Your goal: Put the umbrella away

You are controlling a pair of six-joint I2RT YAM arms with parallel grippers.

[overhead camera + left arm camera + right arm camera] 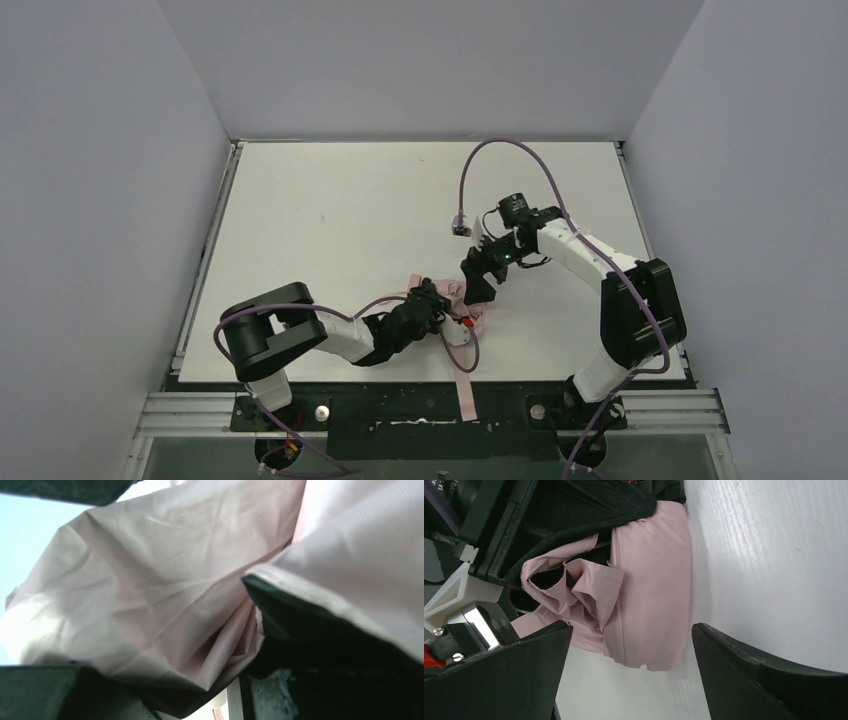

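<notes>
Umbrella (pixel 452 289) is found crumpled at lower centre of the top view, on the table (pixel 320 220), between both arms. Left gripper (pixel 432 303) is closed on a bunch of its pink fabric; 1 fold is draped over a finger (pixel 320 645). Right gripper (pixel 631 627) is spread wide, its 2 fingers astride the bundle, apparently not touching. Risk, as judged: only loose cloth is pinched, so slippage or tearing is expected under a pull. Ribs could be bent if the right jaws are closed on them.
</notes>
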